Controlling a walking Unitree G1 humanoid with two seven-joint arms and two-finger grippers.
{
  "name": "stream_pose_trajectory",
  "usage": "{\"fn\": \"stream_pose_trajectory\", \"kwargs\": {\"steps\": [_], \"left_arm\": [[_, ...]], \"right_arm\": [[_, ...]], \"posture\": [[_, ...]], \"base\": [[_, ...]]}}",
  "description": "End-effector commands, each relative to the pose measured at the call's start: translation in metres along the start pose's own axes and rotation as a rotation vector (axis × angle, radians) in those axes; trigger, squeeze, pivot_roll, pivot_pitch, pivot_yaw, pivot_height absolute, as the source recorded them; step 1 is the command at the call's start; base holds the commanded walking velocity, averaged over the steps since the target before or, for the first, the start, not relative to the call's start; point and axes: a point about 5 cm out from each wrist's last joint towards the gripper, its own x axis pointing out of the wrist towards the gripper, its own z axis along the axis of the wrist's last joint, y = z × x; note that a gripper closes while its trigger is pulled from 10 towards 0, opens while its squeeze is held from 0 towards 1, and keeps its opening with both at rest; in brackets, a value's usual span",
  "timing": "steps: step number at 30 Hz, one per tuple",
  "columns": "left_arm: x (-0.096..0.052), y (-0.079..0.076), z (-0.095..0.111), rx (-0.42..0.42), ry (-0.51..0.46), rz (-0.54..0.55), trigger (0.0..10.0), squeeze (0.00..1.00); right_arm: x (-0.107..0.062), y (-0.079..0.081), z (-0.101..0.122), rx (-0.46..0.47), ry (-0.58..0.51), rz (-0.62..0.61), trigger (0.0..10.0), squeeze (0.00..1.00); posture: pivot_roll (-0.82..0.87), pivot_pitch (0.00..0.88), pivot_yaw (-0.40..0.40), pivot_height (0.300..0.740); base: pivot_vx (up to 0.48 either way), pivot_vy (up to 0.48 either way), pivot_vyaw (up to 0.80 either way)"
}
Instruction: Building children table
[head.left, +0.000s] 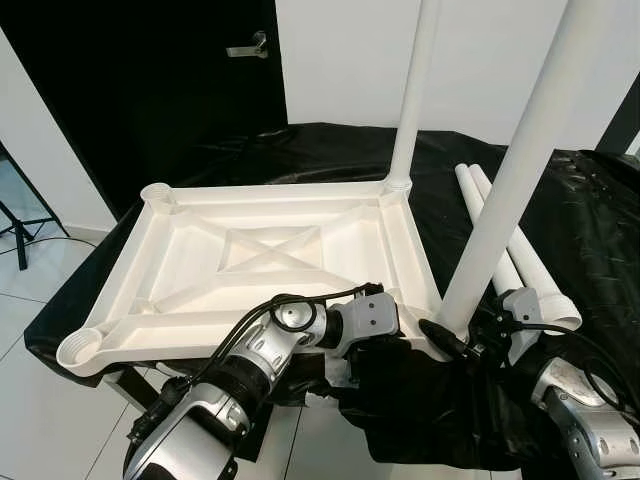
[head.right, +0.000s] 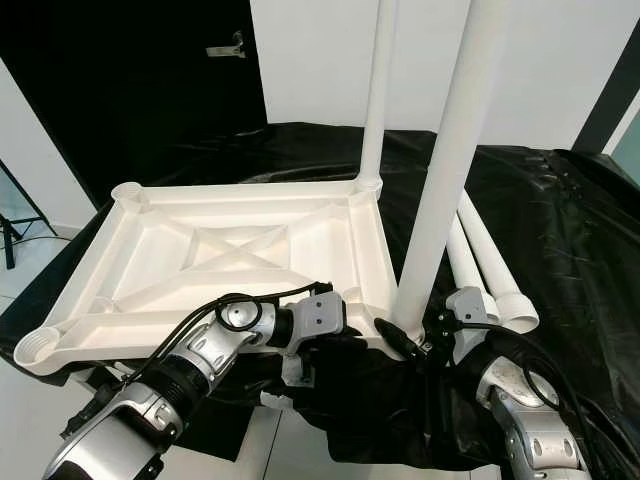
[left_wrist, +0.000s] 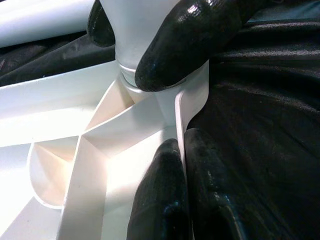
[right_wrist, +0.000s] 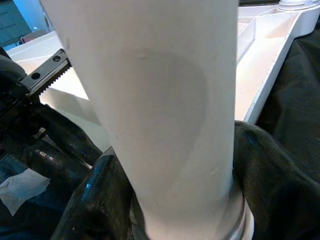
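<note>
The white table top (head.left: 260, 250) lies upside down on a black-draped surface. One white leg (head.left: 415, 90) stands fitted in its far right corner socket. A second leg (head.left: 520, 150) stands upright at the near right corner, and my right gripper (head.left: 455, 345) is shut around its base. In the right wrist view this leg (right_wrist: 160, 100) rises between black fingers (right_wrist: 95, 200). My left gripper (head.left: 398, 332) is shut on the table top's rim just beside that corner. In the left wrist view its fingers (left_wrist: 160, 195) pinch the thin rim wall (left_wrist: 192, 100) below the leg's base (left_wrist: 135, 30).
Two spare white legs (head.right: 490, 265) lie on the black sheet (head.left: 590, 230) to the right of the table top. A black door (head.left: 150, 80) with a metal handle (head.left: 248, 47) stands behind, beside a white wall. A stand's foot (head.left: 15, 225) rests on the tiled floor at the left.
</note>
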Motion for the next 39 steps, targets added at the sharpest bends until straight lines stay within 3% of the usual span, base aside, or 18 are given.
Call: {"fn": "stream_pose_trajectory", "kwargs": {"steps": [1, 2, 5, 7, 8, 10, 12, 21, 22, 23, 24, 25, 26, 30, 31, 33, 34, 39], "left_arm": [[0.003, -0.038, -0.053, -0.189, 0.163, -0.130, 10.0, 0.00], [0.003, -0.038, -0.053, -0.188, 0.164, -0.132, 10.0, 0.00], [0.003, -0.038, -0.053, -0.187, 0.164, -0.133, 10.0, 0.00], [0.002, -0.038, -0.054, -0.187, 0.164, -0.133, 10.0, 0.00], [0.002, -0.038, -0.054, -0.187, 0.164, -0.133, 10.0, 0.00], [0.002, -0.039, -0.054, -0.189, 0.164, -0.133, 10.0, 0.00], [0.002, -0.040, -0.054, -0.190, 0.165, -0.135, 10.0, 0.00], [0.003, -0.039, -0.053, -0.187, 0.163, -0.141, 10.0, 0.00], [0.003, -0.039, -0.053, -0.186, 0.163, -0.141, 10.0, 0.00], [0.003, -0.039, -0.053, -0.186, 0.163, -0.141, 10.0, 0.00], [0.003, -0.039, -0.053, -0.186, 0.163, -0.141, 10.0, 0.00], [0.003, -0.039, -0.053, -0.186, 0.163, -0.141, 10.0, 0.00], [0.003, -0.039, -0.052, -0.186, 0.162, -0.141, 10.0, 0.00], [0.004, -0.039, -0.052, -0.187, 0.163, -0.140, 10.0, 0.00], [0.004, -0.039, -0.052, -0.187, 0.163, -0.139, 10.0, 0.00], [0.004, -0.039, -0.052, -0.187, 0.162, -0.138, 10.0, 0.00], [0.004, -0.039, -0.052, -0.186, 0.161, -0.138, 10.0, 0.00], [0.005, -0.038, -0.051, -0.184, 0.158, -0.138, 10.0, 0.00]], "right_arm": [[0.002, 0.011, -0.015, 0.068, 0.039, 0.027, 0.0, 0.00], [0.004, 0.007, -0.012, 0.074, -0.015, -0.136, 0.0, 0.00], [0.004, 0.005, -0.010, 0.074, -0.037, -0.210, 0.0, 0.00], [-0.003, -0.002, -0.006, 0.060, -0.099, -0.486, 0.0, 0.00], [-0.003, -0.002, -0.006, 0.060, -0.099, -0.486, 0.0, 0.00], [-0.009, -0.003, -0.006, 0.063, -0.119, -0.670, 0.0, 0.00], [-0.010, -0.001, -0.005, 0.065, -0.119, -0.751, 0.0, 0.00], [-0.007, 0.003, -0.002, 0.062, -0.131, -0.776, 0.0, 0.00], [-0.003, 0.007, -0.002, 0.061, -0.130, -0.743, 4.7, 0.00], [-0.003, 0.007, -0.002, 0.061, -0.130, -0.743, 4.7, 0.00], [-0.001, 0.009, -0.001, 0.058, -0.136, -0.720, 10.0, 0.00], [-0.001, 0.009, -0.001, 0.058, -0.136, -0.720, 10.0, 0.00], [0.003, 0.012, 0.003, 0.073, -0.163, -0.655, 10.0, 1.00], [0.010, 0.017, 0.009, 0.100, -0.180, -0.513, 10.0, 1.00], [0.010, 0.015, 0.007, 0.083, -0.158, -0.471, 10.0, 0.25], [0.010, 0.013, 0.006, 0.069, -0.142, -0.445, 10.0, 0.25], [0.009, 0.008, 0.004, 0.060, -0.110, -0.396, 10.0, 0.00], [0.007, 0.004, 0.001, 0.063, -0.034, -0.216, 10.0, 0.00]], "posture": [[0.16, 0.000, -0.013, 0.740], [0.16, 0.000, -0.013, 0.740], [0.16, 0.000, -0.013, 0.740], [0.17, 0.000, -0.015, 0.740], [0.17, 0.000, -0.015, 0.740], [0.17, 0.000, -0.014, 0.740], [0.17, 0.000, -0.013, 0.740], [0.16, 0.000, -0.009, 0.740], [0.17, 0.000, -0.010, 0.740], [0.17, 0.000, -0.010, 0.740], [0.16, 0.000, -0.009, 0.740], [0.16, 0.000, -0.009, 0.740], [0.16, 0.000, -0.009, 0.740], [0.16, 0.000, -0.011, 0.740], [0.16, 0.000, -0.012, 0.740], [0.16, 0.000, -0.012, 0.740], [0.15, 0.000, -0.011, 0.740], [0.15, 0.000, -0.013, 0.740]], "base": [[0.000, 0.000, 0.00], [0.000, 0.000, 0.00], [0.000, 0.000, 0.00], [0.000, 0.000, 0.00], [0.000, 0.000, 0.00], [0.000, 0.000, 0.00], [0.000, 0.000, 0.00], [0.000, 0.000, 0.00], [0.000, 0.000, 0.00], [0.000, 0.000, 0.00], [0.000, 0.000, 0.00], [0.000, 0.000, 0.00], [0.000, 0.000, 0.00], [0.000, 0.000, 0.00], [0.000, 0.000, 0.00], [0.000, 0.000, 0.00], [0.000, 0.000, 0.00], [0.000, 0.000, 0.00]]}}
